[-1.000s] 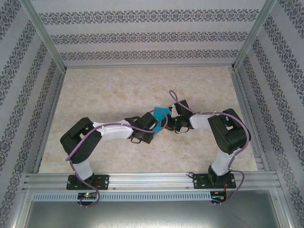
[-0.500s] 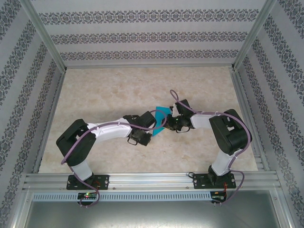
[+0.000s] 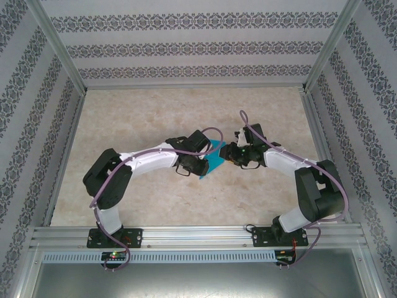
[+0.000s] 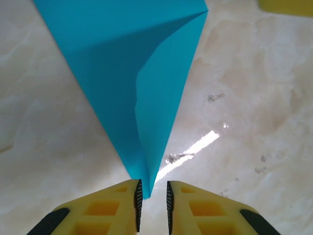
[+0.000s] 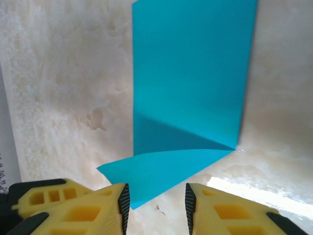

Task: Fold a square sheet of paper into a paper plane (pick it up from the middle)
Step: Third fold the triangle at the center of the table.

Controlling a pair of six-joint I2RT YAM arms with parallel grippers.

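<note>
Teal paper sheet [image 3: 215,162], half-folded, sits on the marble table [image 3: 136,112] between my arms. Left gripper [image 4: 152,191] barely parted, the pointed tip between its jaws, unpinched; right gripper [image 5: 156,196] wider apart, gripping nothing. Light, floppy, easily creased stuff: I'd pinch at a folded edge.

I see the square sheet of paper [image 3: 214,159] lying approx. at the centre of the table [image 3: 149,112]. It is teal-blue, plain, w/o any marks. It is not a flat square: one part lies flat on the surface, and a flap [image 5: 166,172] is folded over w/ a soft crease, its edge curving up a little. In the left wrist view the paper [image 4: 122,73] narrows to a sharp corner at the near end. It is not yet a slim dart.
</note>
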